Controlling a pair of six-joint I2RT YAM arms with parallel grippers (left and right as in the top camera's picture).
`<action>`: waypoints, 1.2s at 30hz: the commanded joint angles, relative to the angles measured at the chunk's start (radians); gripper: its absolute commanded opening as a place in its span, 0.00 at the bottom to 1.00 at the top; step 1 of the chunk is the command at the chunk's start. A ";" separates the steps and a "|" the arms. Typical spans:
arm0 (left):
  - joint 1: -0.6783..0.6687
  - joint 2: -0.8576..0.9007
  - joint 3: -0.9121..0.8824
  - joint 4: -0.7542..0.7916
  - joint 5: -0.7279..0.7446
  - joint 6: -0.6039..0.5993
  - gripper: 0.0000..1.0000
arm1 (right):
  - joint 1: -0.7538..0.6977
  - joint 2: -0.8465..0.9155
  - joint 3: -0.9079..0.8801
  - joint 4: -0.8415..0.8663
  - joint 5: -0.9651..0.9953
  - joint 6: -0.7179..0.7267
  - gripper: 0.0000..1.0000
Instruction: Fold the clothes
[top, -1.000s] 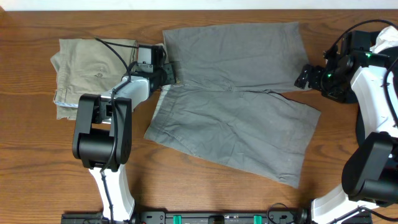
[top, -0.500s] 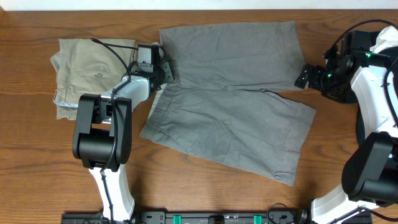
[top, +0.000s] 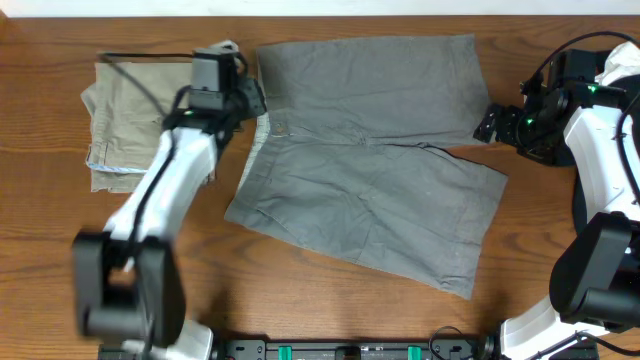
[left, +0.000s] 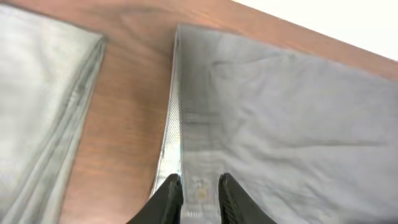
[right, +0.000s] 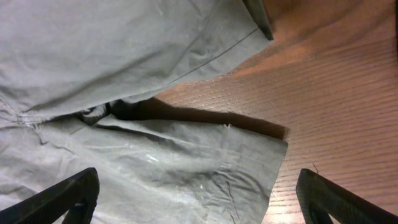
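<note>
Toward the desk's far edge, grey shorts (top: 370, 160): spread flat and wrinkled, waistband left, legs reaching toward the right edge.
Left gripper (left: 199, 190): jaws nearly together, holding nothing, above the waistband.
Right gripper (top: 490, 122): jaws spread wide, holding nothing, beside the leg hems near the right edge.
Khaki trousers (top: 130, 120): folded by the far-left corner, just beside the shorts.
</note>
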 joint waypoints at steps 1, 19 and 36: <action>0.005 -0.117 0.004 -0.141 -0.007 0.002 0.23 | 0.003 -0.016 -0.005 -0.001 -0.002 0.007 0.99; 0.004 -0.212 0.000 -0.688 -0.007 0.035 0.24 | 0.011 -0.017 -0.006 -0.208 -0.111 0.010 0.67; 0.004 -0.138 -0.008 -0.688 -0.003 0.071 0.30 | 0.165 -0.341 -0.378 -0.375 0.042 0.480 0.68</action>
